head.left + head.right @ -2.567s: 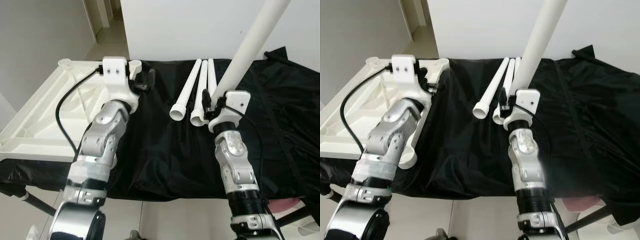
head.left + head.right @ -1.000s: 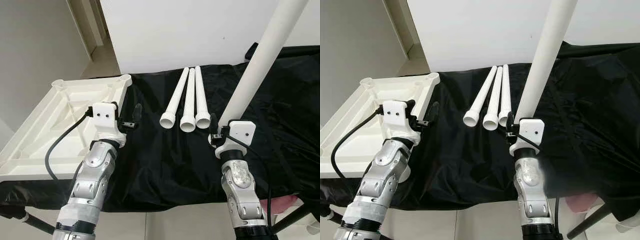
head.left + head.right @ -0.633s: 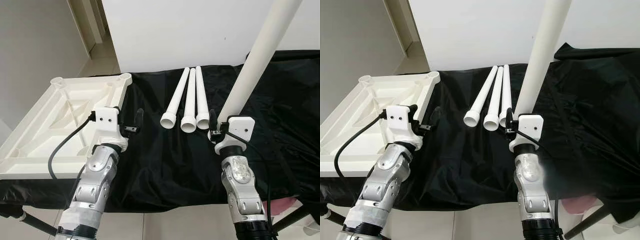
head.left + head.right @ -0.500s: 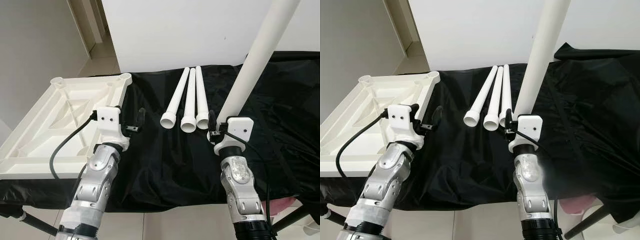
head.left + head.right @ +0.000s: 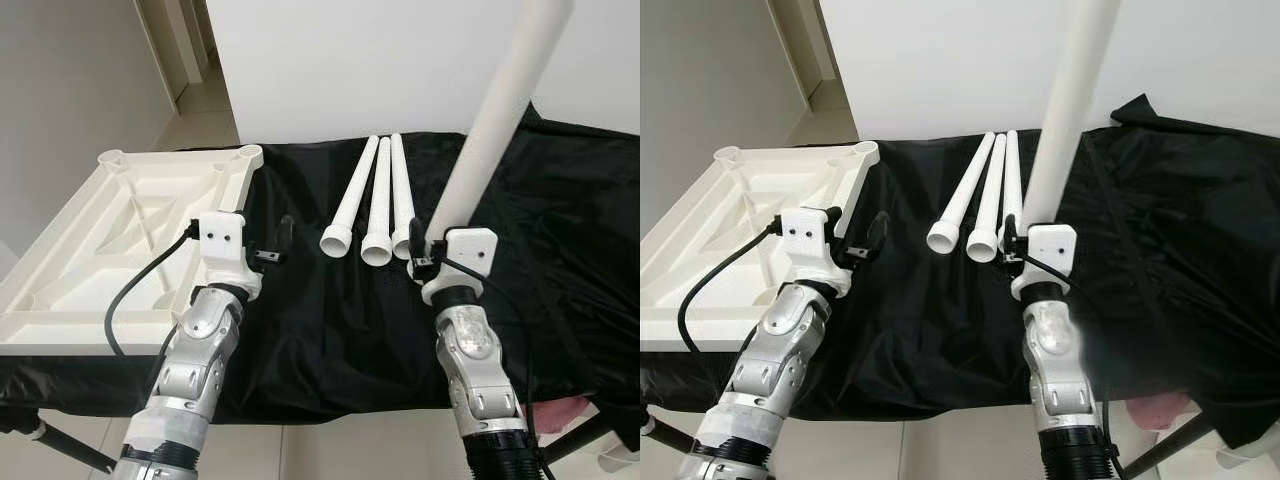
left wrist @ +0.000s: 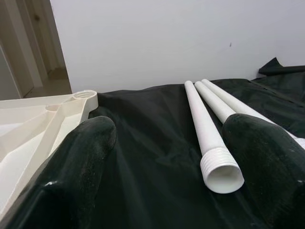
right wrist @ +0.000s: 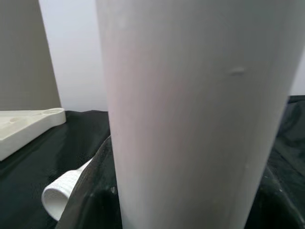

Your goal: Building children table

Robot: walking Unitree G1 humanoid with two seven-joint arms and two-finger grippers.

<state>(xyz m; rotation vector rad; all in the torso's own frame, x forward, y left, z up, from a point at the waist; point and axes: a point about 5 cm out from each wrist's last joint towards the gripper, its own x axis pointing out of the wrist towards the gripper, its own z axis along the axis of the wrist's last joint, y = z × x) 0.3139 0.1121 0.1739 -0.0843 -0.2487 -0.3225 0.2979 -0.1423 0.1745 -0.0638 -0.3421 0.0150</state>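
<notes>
Tabletop [image 5: 120, 240], white moulded plastic and flipped underside up, sits at the far left, resting on the edge of the black cloth [image 5: 330, 320] with its ribbed bracing and round corner sockets [image 5: 248, 154] facing the ceiling. Just beside its right edge hovers the left gripper [image 5: 283, 240], fingers spread apart and holding nothing; through the left wrist view the two black fingertips [image 6: 81, 157] frame the cloth and a socket corner. Moving along to the middle, three loose legs [image 5: 375, 200] lie side by side on the cloth, threaded ends [image 6: 220, 164] pointing toward the robot. Then on the right, the right gripper [image 5: 418, 256] is clamped around the lower end of a fourth leg [image 5: 495, 110], which stands nearly upright, leaning a little and running up out of frame. That leg looks like a hollow, rigid plastic tube, so likely light, but it is long and smooth: gripped low like this, the top could swing and the tube could slip or twist in the fingers. For screwing it into a corner socket, a hold close to the threaded end seems best, with the thread itself left free. The tabletop looks stiff and broad, probably awkward rather than heavy, and best steadied at its rim.
</notes>
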